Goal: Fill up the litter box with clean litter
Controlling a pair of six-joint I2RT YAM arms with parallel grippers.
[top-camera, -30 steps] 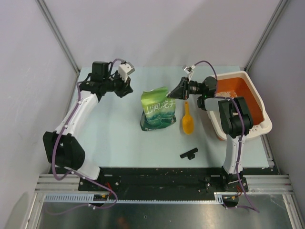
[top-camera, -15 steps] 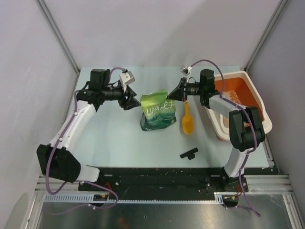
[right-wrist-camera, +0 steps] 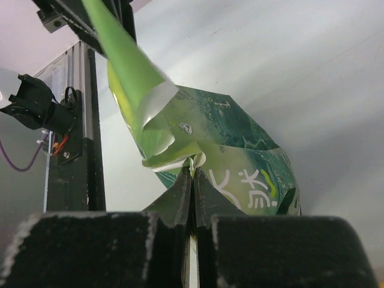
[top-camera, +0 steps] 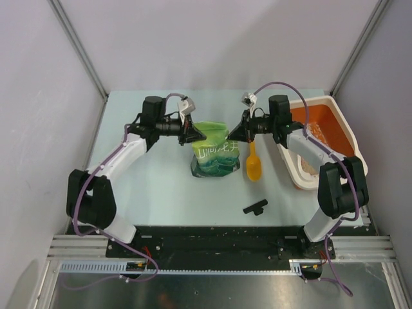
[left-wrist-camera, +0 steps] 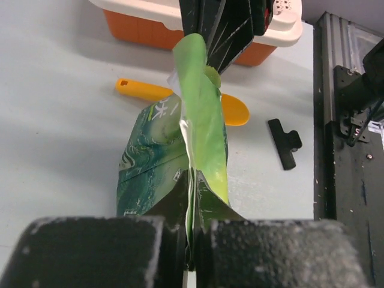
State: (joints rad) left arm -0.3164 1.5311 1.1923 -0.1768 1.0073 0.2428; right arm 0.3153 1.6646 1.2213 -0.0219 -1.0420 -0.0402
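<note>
**Pale green table, walled bay: both arms on the bag**

Mid-table we see the green bag (top-camera: pixel 214 151) upright. The left gripper (top-camera: pixel 196 136) and right gripper (top-camera: pixel 233 135) are each clamped on its top edge. The orange scoop (top-camera: pixel 253 164) lies between the bag and the litter box (top-camera: pixel 357 161) at the right edge. The black clip (top-camera: pixel 255 206) lies nearer the bases. Pale clean litter (top-camera: pixel 309 168) sits at the box's near end.

Bright even light, soft shadows, blurred near edges

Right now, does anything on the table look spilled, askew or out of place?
No spill shows. The litter box sits skewed at the right edge; a black clip lies loose near the front. The green bag is crumpled on top, pinched by the left gripper and the right gripper.
</note>
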